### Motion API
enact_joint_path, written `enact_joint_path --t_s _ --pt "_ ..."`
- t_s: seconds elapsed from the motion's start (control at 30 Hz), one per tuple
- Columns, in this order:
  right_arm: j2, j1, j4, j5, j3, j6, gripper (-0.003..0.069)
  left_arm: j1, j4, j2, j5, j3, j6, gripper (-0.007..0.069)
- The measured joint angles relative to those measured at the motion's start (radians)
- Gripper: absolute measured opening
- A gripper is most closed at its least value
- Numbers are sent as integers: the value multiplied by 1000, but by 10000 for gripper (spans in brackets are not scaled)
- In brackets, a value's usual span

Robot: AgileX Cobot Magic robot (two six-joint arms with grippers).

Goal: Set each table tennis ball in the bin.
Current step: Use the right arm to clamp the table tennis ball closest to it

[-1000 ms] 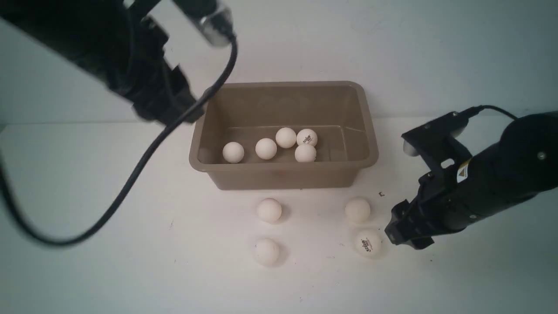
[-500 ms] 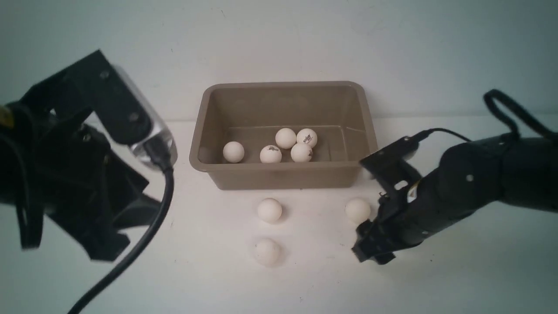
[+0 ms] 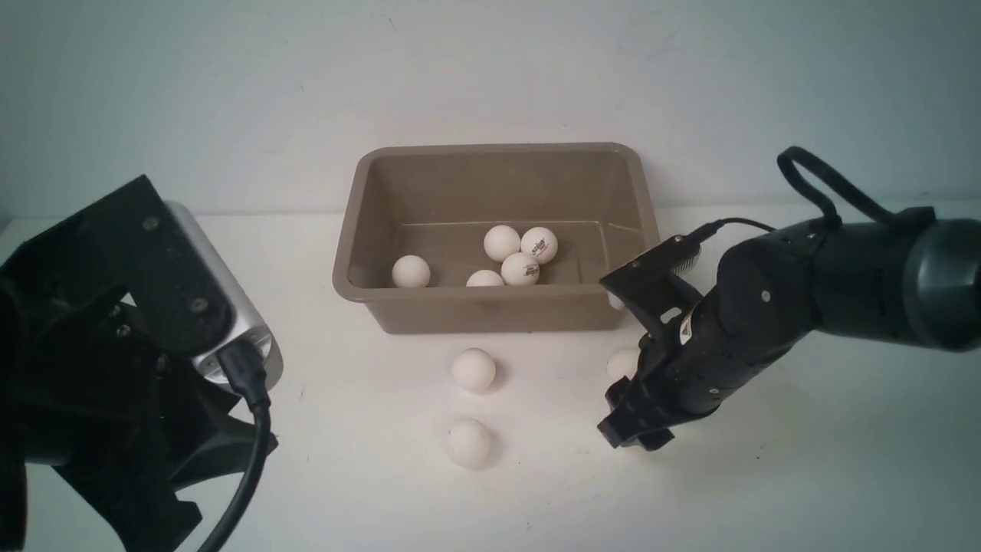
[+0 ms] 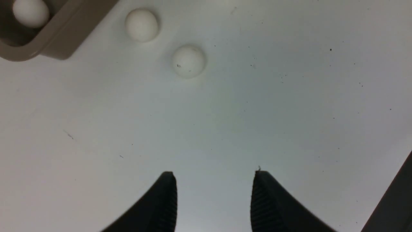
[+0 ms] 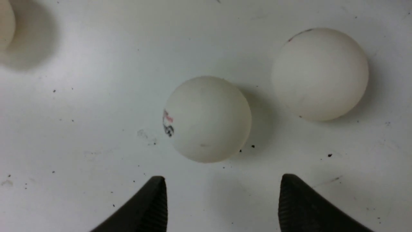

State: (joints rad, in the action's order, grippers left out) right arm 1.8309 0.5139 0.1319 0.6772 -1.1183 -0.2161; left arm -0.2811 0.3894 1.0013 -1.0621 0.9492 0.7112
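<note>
step: right gripper [image 5: 223, 180], jaws apart and empty, low over logo ball [image 5: 207, 119] near-right of bin [image 3: 498, 310] | do: centre on it, stay clear of neighbour ball [image 5: 320, 74] on its far side, squeeze gently | left gripper [image 4: 214, 175]: jaws apart, empty, near-left

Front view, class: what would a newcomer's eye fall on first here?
The taupe bin in the middle, with five white balls clustered inside. Next, the right gripper, jaws open, poised low over a logo-marked ball in front of the bin's right end, while two loose balls lie before its middle.
</note>
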Motion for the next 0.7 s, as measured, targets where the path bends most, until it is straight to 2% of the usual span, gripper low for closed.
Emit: enact_joint_path --t_s 0.4,0.7 --pt "0 18 18 5 -3 -11 423 0 1 0 10 0 0 289" --pt "1 18 -112 50 -103 90 423 0 1 0 14 0 0 289"
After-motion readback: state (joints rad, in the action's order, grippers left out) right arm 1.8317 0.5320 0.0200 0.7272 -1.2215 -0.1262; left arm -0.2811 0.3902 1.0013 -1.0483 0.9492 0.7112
